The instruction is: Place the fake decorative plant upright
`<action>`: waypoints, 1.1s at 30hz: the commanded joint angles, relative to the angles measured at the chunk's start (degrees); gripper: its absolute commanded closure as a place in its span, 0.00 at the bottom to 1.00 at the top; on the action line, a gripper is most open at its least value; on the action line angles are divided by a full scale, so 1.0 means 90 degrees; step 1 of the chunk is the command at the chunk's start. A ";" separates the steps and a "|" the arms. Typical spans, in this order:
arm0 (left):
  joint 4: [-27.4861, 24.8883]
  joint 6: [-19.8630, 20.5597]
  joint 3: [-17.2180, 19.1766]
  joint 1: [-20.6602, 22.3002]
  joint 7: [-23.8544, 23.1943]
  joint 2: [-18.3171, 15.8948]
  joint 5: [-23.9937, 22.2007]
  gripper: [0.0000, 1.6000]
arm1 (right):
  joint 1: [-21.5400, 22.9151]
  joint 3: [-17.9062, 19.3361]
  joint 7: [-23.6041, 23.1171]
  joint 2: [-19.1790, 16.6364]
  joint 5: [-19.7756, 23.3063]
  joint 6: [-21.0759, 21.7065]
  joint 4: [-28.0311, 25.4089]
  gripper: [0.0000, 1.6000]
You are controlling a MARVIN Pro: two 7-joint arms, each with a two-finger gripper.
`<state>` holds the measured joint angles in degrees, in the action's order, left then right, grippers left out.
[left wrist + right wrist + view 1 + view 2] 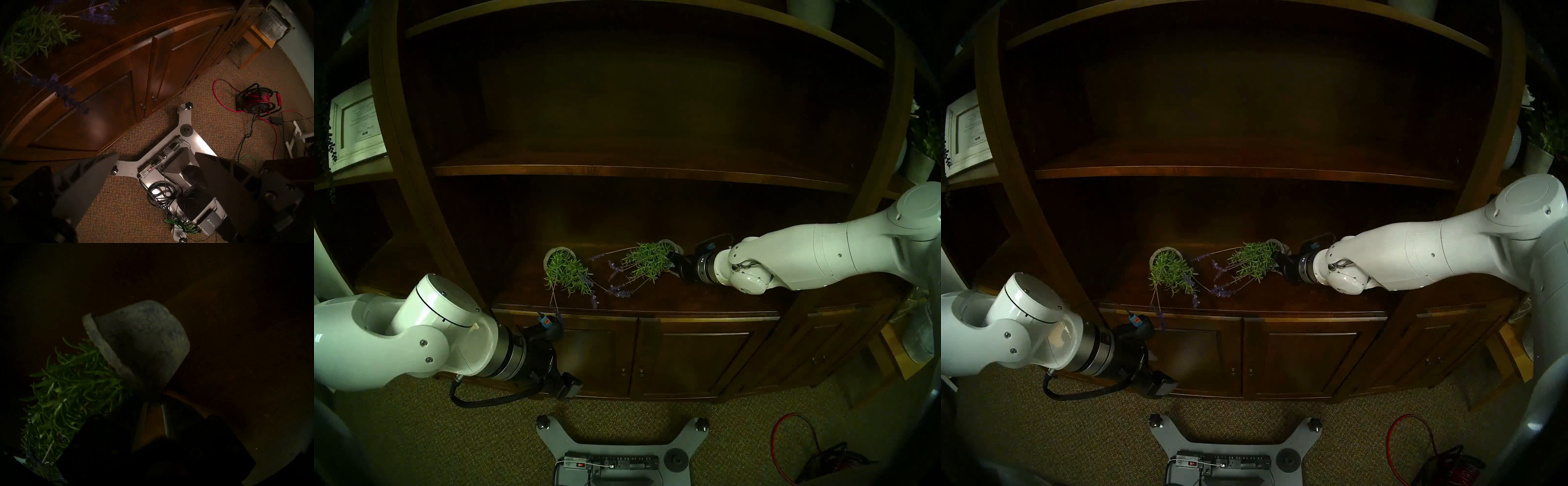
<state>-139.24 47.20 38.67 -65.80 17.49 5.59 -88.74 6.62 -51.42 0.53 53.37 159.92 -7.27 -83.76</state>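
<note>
Your right gripper (674,264) reaches across the dark wooden cabinet top (704,298) and pinches the rim of a grey pot (141,344). That fake plant (644,261) is tipped on its side at the right, green sprigs and purple flowers pointing left. A second fake plant (566,271) lies nearby to its left, tipped towards you. Your left gripper (156,169) hangs near you over the carpet (119,212), fingers spread, holding nothing.

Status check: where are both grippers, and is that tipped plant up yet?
Right gripper clamped on the right plant's pot, plant not upright yet. Left gripper open, empty, over the carpet. Second tipped plant lies beside it.
</note>
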 commanded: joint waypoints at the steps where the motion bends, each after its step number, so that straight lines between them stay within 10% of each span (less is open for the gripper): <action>1: -0.0017 0.0002 0.0085 0.0082 0.0007 0.0016 0.0004 0.00 | 0.0394 0.0071 0.0117 0.0033 -0.0183 -0.0257 -0.0104 0.64; 9: -0.0017 0.0003 0.0087 0.0082 0.0007 0.0016 0.0003 0.00 | 0.0369 0.0089 0.0241 0.0123 -0.0276 -0.0401 -0.0193 1.00; 33: -0.0016 -0.0007 0.0079 0.0078 0.0006 0.0016 0.0009 0.00 | 0.1054 0.0219 0.0326 -0.0416 -0.0508 -0.0687 -0.1247 1.00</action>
<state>-139.24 47.18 38.67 -65.81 17.49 5.59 -88.74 10.62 -51.59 5.25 53.23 155.64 -12.87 -93.14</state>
